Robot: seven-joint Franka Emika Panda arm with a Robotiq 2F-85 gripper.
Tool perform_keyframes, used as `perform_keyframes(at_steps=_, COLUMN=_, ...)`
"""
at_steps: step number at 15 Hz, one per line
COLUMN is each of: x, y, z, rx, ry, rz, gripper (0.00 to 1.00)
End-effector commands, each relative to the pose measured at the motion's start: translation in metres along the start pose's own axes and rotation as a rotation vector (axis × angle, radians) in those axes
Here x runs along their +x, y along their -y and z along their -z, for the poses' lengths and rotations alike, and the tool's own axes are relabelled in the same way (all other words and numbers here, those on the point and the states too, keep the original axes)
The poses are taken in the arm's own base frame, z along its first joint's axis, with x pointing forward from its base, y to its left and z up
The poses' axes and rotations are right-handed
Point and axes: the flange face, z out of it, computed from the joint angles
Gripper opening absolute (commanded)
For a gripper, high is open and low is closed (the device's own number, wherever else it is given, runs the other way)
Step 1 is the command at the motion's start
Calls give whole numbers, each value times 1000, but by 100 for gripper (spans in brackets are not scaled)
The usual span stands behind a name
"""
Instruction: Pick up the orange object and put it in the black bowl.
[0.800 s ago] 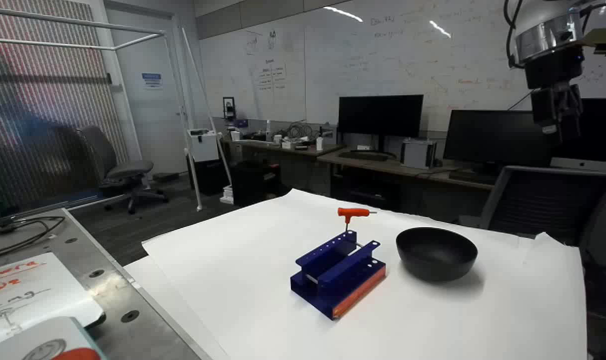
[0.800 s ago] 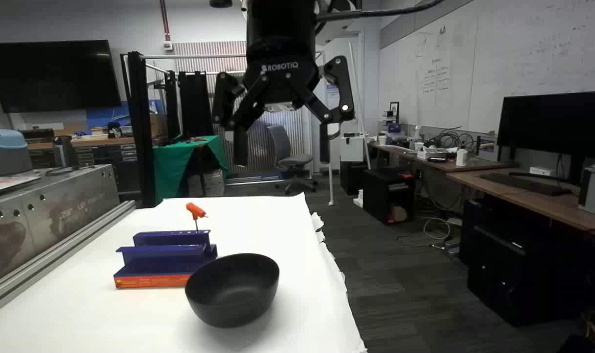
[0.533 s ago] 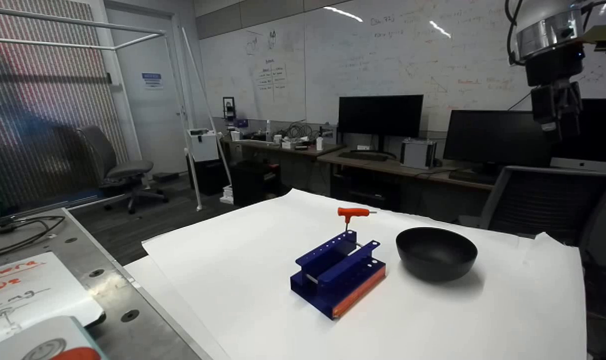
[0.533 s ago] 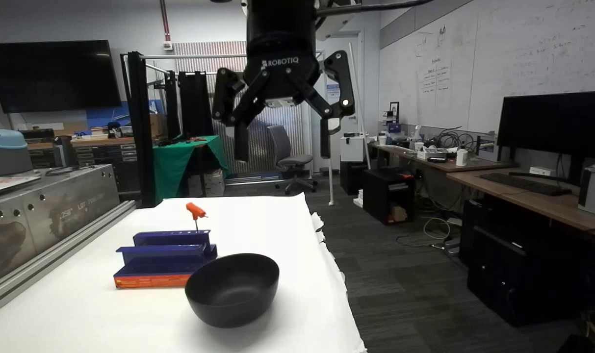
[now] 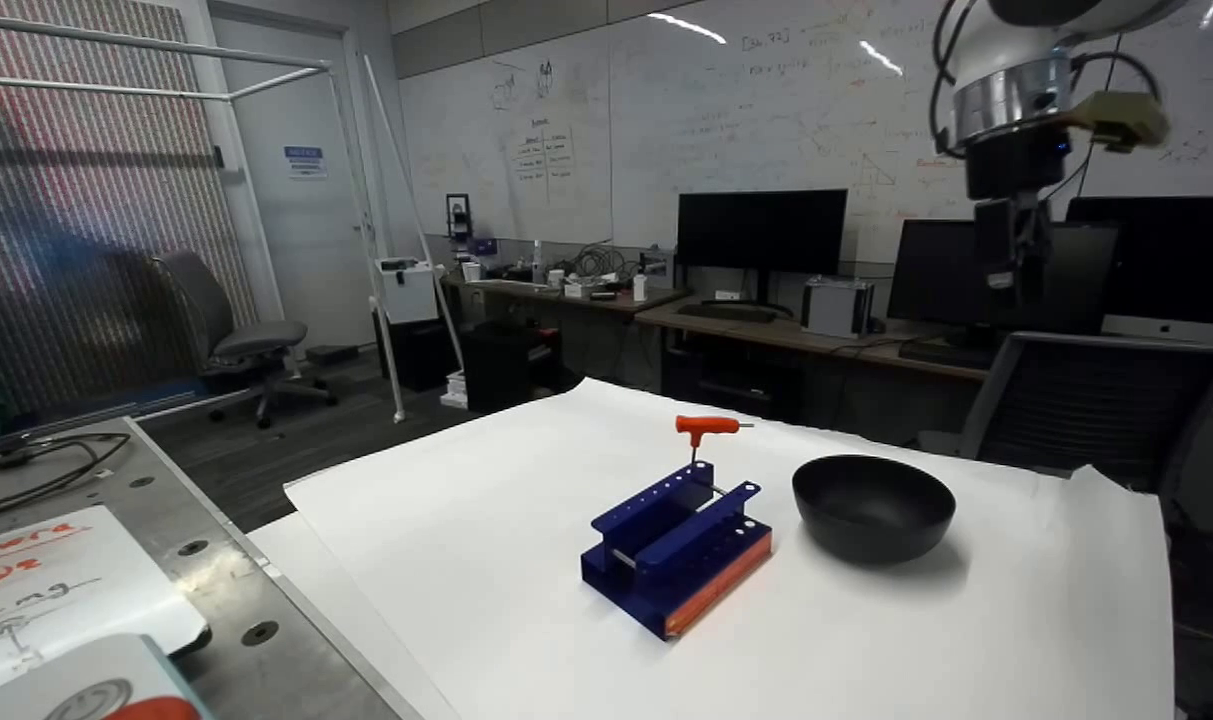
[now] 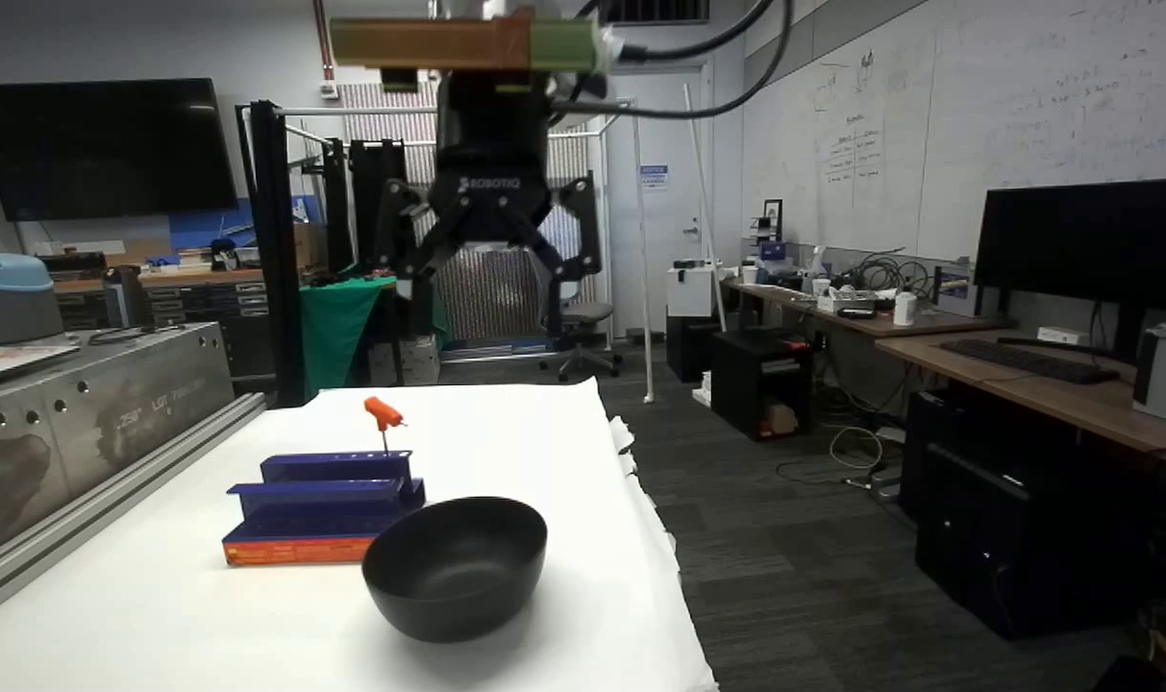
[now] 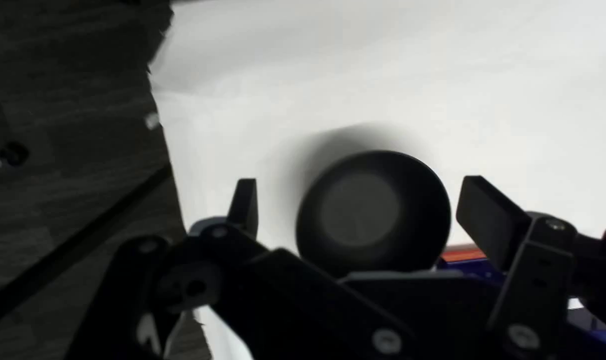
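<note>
The orange T-shaped object stands upright with its thin stem in the far end of the blue rack; it also shows in the other angle on the scene, an exterior view. It is hidden in the wrist view. The black bowl sits on the white table cover beside the rack, and shows in an exterior view. My gripper is open and empty, high above the table. In the wrist view the bowl shows below, between the spread fingers of my gripper.
The blue rack has an orange side and stands close to the bowl. The white cover ends at a ragged edge above the dark floor. A metal rail runs along the table's other side.
My gripper has moved left in both exterior views and looks smaller and farther off in one of them. It stays open. The orange object, rack and bowl have not moved.
</note>
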Motion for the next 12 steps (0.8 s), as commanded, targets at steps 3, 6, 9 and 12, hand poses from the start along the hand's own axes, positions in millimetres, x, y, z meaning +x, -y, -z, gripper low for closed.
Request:
perform_keyframes(at_steps=3, x=107, y=99, z=-19, rx=6, ry=-25, rz=293, gripper=100)
perform_keyframes(at_steps=6, x=143, y=128, z=-24, rx=-14, ry=-61, rz=399, gripper=100)
perform_keyframes(at_steps=9, x=175, y=143, z=-33, rx=4, ry=-69, rz=517, gripper=100)
perform_keyframes(at_steps=12, x=202, y=155, z=-45, rx=3, ry=-52, rz=602, gripper=100)
